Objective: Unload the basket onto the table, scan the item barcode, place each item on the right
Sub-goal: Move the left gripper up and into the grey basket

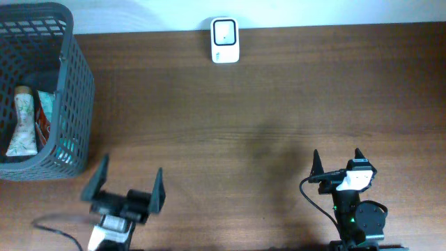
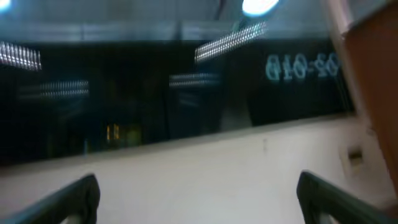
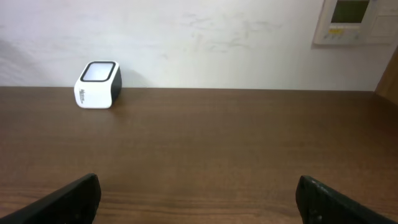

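Left gripper (image 1: 132,169): jaws spread wide, nothing between them, high at 7 o'clock above the table (image 1: 244,104), near the basket's lower right corner; own camera blurred, aimed off at a wall and a dark window
Basket (image 1: 75,84): grey mesh, at 9 to 10 o'clock, holding the goods
Tube (image 1: 21,129): pale, cap toward 12 o'clock, lying against the left wall of the basket beside a red packet (image 1: 43,120); likely the item to scan, barcode not visible
Handling: probably light, soft-bodied plastic, smooth and apt to slip or dent; best pinched across the flat body near the middle, gently, from above past the mesh wall
Scanner (image 1: 224,40): small white box at 12 o'clock, at the far table edge, window up
Right gripper (image 1: 336,155): jaws wide apart, empty, at 5 o'clock, well apart from scanner and basket
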{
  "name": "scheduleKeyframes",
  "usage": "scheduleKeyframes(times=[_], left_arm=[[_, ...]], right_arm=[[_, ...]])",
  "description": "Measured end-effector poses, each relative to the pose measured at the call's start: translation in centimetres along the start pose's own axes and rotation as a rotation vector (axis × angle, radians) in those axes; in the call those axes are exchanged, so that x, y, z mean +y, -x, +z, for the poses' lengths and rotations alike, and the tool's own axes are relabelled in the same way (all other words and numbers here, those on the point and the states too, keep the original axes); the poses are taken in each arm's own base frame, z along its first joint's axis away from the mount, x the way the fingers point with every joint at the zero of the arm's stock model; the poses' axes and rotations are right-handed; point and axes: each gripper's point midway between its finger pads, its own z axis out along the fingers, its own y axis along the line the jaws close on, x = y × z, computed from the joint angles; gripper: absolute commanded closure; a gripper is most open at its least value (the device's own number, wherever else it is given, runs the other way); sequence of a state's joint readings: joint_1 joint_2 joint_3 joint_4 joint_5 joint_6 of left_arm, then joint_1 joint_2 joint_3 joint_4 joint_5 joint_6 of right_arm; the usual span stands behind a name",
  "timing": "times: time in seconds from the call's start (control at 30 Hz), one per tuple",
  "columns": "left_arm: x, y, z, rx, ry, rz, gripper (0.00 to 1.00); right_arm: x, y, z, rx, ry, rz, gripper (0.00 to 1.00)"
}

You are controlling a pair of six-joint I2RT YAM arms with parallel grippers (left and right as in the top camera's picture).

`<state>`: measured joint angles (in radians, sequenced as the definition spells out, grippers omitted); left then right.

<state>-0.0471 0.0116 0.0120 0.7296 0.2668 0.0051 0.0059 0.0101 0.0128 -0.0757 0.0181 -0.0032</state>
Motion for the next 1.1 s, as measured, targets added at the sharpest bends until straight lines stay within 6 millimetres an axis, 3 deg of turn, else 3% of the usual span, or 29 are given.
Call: scheduleKeyframes(times=[0.07,0.3,0.5,0.6,0.7,0.77,0.87,0.97,1.1], left_arm=[[-0.2,2.9,0.0,-0.102,-0.01,0.028,0.01],[0.2,10.0,1.5,-0.234,-0.013,0.065,0.01],[1.2,8.1,5.2,0.061,-0.016,-0.014,0.01],[1.7,8.9,7.4,0.176,-0.024,-0.048,0.01],[0.9,9.5,9.0,0.192,-0.097,-0.06,0.01],[-0.1,9.2,9.0,0.201,-0.156,-0.07,0.01],[-0.8,10.4,9.1,0.153,-0.203,-0.053,0.01],[-1.0,11.4,9.2,0.112,-0.217,-0.035,0.01],[-0.4,11.0,9.5,0.126,-0.185,-0.037,0.01]], right_arm=[[0.0,0.0,0.0,0.0,0.0,0.0,0.01],[0.0,0.0,0.0,0.0,0.0,0.0,0.01],[0.0,0.0,0.0,0.0,0.0,0.0,0.01],[0.0,0.0,0.0,0.0,0.0,0.0,0.02],[0.0,0.0,0.0,0.0,0.0,0.0,0.01],[0.0,0.0,0.0,0.0,0.0,0.0,0.01],[0.0,0.0,0.0,0.0,0.0,0.001,0.02],[0.0,0.0,0.0,0.0,0.0,-0.001,0.01],[0.0,0.0,0.0,0.0,0.0,0.0,0.02]])
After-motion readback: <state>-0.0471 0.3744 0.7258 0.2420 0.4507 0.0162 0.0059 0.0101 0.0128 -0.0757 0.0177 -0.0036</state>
